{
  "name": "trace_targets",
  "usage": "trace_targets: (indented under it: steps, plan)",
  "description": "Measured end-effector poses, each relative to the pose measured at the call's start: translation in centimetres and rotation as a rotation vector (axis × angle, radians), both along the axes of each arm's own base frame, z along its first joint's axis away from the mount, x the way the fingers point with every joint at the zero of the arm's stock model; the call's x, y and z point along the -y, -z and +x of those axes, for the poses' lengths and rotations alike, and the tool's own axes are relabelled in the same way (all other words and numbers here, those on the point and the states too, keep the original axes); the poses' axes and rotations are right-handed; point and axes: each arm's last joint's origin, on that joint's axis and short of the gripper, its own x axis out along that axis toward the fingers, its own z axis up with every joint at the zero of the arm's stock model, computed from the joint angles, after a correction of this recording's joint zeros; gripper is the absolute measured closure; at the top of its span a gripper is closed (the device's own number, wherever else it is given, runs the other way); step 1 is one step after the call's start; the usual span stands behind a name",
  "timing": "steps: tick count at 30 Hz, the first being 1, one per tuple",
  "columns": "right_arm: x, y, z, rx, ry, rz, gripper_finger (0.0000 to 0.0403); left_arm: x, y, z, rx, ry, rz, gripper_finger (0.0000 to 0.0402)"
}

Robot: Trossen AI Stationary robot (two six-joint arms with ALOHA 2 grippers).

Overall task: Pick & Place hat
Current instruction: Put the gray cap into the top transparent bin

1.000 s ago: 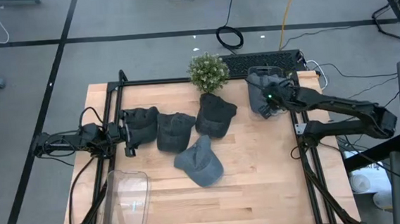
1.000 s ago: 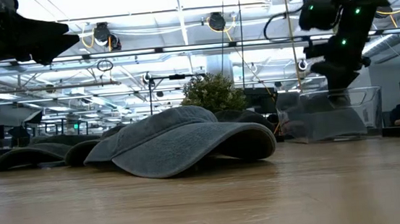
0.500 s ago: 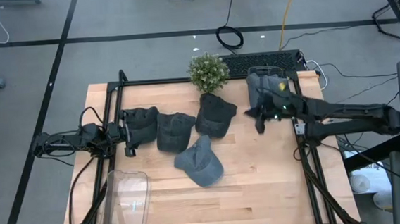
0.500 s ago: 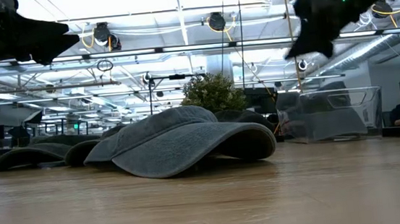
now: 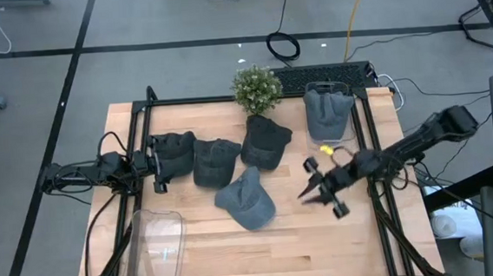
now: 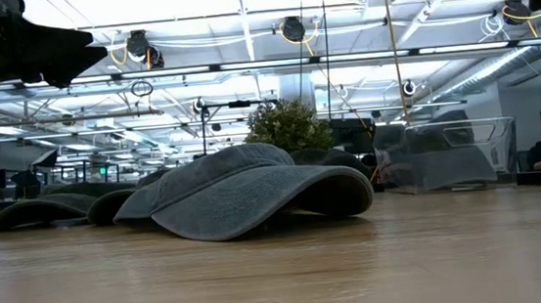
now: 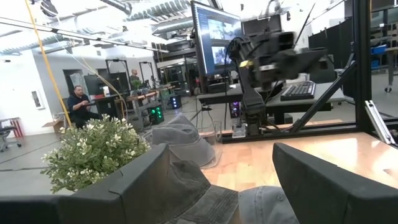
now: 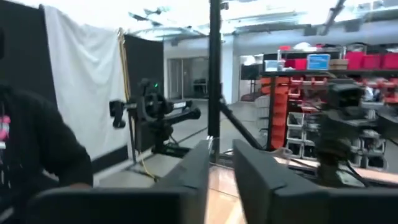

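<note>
Since a second ago, the right gripper has swung away from the clear bin at the back right, where one gray hat now sits, and it hangs over the bare wood near the front hat. Its fingers look a little apart and hold nothing. The left gripper waits at the left edge by the row of hats, fingers spread wide and empty. The fast swing could bump the front hat and slide it. Five hats show: four on the table, one in the bin. Two clear bins, one plant.
</note>
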Motion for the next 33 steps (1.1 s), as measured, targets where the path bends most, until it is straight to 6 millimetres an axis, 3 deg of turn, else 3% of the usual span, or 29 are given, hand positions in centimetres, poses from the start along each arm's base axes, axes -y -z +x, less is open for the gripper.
trace_targets:
  steps: [5, 8, 11, 16, 22, 30, 33]
  plan:
    - [-4.6, 0.2, 2.8, -0.088, 0.015, -0.148, 0.0220, 0.0, 0.0, 0.0, 0.000, 0.000, 0.000, 0.0108]
    - [-6.9, 0.9, 4.8, -0.277, 0.130, -0.290, 0.0164, 0.0, 0.0, 0.0, 0.000, 0.000, 0.000, 0.0108]
    - [-8.6, 2.4, 6.3, -0.491, 0.274, -0.511, 0.0134, 0.0, 0.0, 0.0, 0.000, 0.000, 0.000, 0.0108]
    - [-11.2, 4.6, 8.2, -0.682, 0.410, -0.784, 0.0130, 0.0, 0.0, 0.0, 0.000, 0.000, 0.000, 0.0108]
    - [-13.7, 8.5, 9.5, -0.688, 0.488, -1.063, 0.0136, 0.0, 0.0, 0.0, 0.000, 0.000, 0.000, 0.0108]
    - [-14.3, 12.1, 10.2, -0.741, 0.493, -1.115, 0.0134, 0.0, 0.0, 0.0, 0.000, 0.000, 0.000, 0.0108]
    - [-14.2, 12.4, 10.3, -0.737, 0.521, -1.122, 0.0135, 0.0, 0.0, 0.0, 0.000, 0.000, 0.000, 0.0108]
